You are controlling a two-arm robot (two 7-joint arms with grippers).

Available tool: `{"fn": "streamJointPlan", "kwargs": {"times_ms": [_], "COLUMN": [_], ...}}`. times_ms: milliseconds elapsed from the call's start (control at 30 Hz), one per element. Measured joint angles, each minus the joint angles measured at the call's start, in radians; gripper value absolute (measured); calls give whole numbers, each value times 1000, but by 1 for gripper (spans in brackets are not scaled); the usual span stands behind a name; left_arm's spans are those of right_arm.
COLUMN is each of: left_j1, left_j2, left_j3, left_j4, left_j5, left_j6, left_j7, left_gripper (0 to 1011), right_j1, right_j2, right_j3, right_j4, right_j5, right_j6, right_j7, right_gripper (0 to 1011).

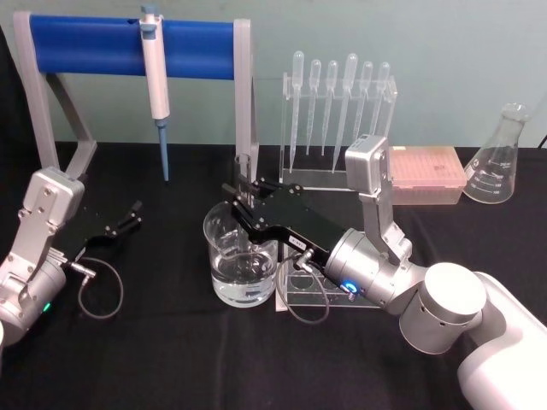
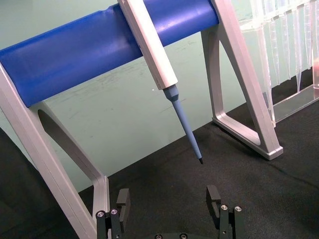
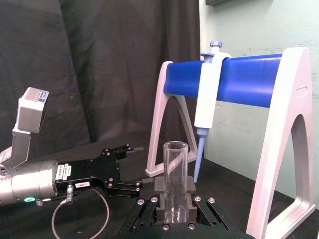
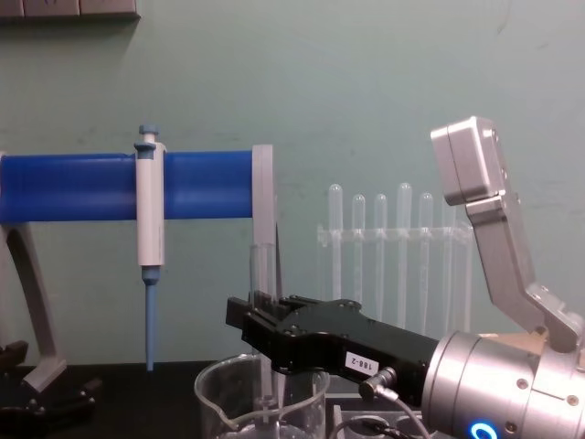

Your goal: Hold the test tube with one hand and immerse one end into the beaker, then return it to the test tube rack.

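Note:
My right gripper point(image 1: 244, 198) is shut on the test tube point(image 1: 244, 171), a clear glass tube held upright over the beaker point(image 1: 215, 239). In the chest view the test tube point(image 4: 262, 302) runs down from the gripper point(image 4: 259, 322) into the beaker point(image 4: 212, 395), and its lower end sits inside the glass near the water. The right wrist view has the tube point(image 3: 175, 179) clamped between the fingers point(image 3: 159, 188). My left gripper point(image 1: 130, 213) is parked above the black table at the left, open point(image 2: 168, 201) with nothing between its fingers.
A blue bar stand point(image 1: 128, 43) carries a white pipettor point(image 1: 155, 81) with a blue tip behind the left arm. A clear rack of pipettes point(image 1: 338, 120), a pink tip box point(image 1: 423, 175) and a conical flask point(image 1: 500, 158) line the back. A clear holder point(image 1: 312, 297) lies beside the beaker.

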Motion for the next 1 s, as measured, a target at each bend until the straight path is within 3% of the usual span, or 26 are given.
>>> {"fn": "streamJointPlan", "kwargs": {"times_ms": [1000], "left_j1": [0], "left_j2": [0], "left_j3": [0], "left_j4": [0], "left_j5": [0], "left_j6": [0], "left_j7": [0], "left_gripper": [1000], "right_j1": [0], "right_j2": [0], "right_j3": [0], "right_j4": [0], "right_j5": [0], "right_j6": [0], "right_j7": [0], "right_gripper": [225]}}
